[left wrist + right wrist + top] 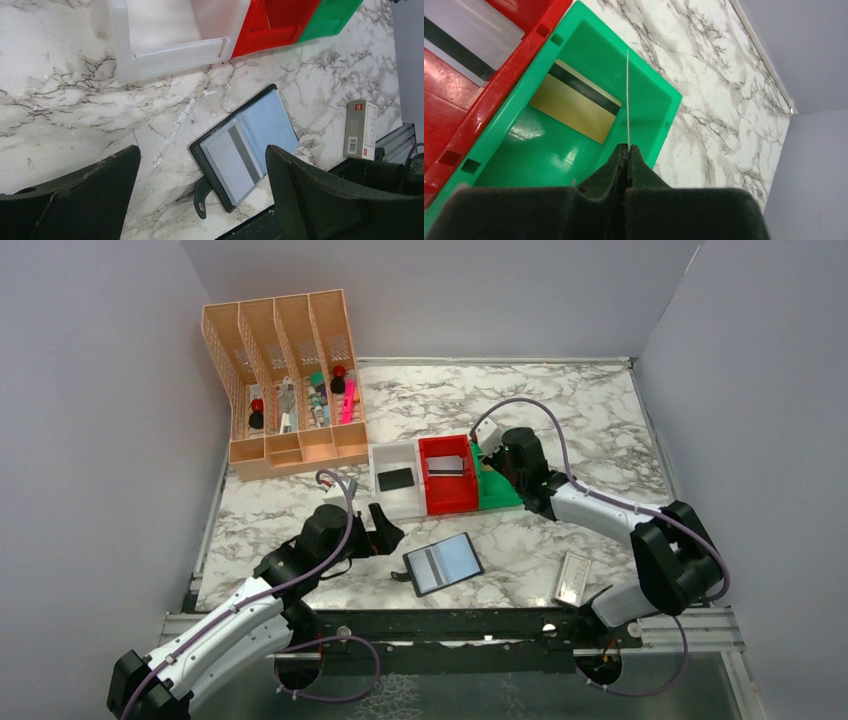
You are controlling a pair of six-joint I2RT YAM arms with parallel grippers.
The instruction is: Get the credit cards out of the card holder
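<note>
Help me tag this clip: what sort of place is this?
Probably a robotics lab test cell: plain grey partition walls box in a marble-patterned tabletop, with staged props like a peach slotted desk organiser and a red plastic bin.

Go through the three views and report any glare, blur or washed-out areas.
Top external: evenly lit and sharp, the card holder crisp, only soft shadows. Left wrist: the white bin is washed out, the open left fingers dark and soft up close. Right wrist: glare patches on the green bin floor, the shut right fingers blurred, the held card just a thin edge-on line.
</note>
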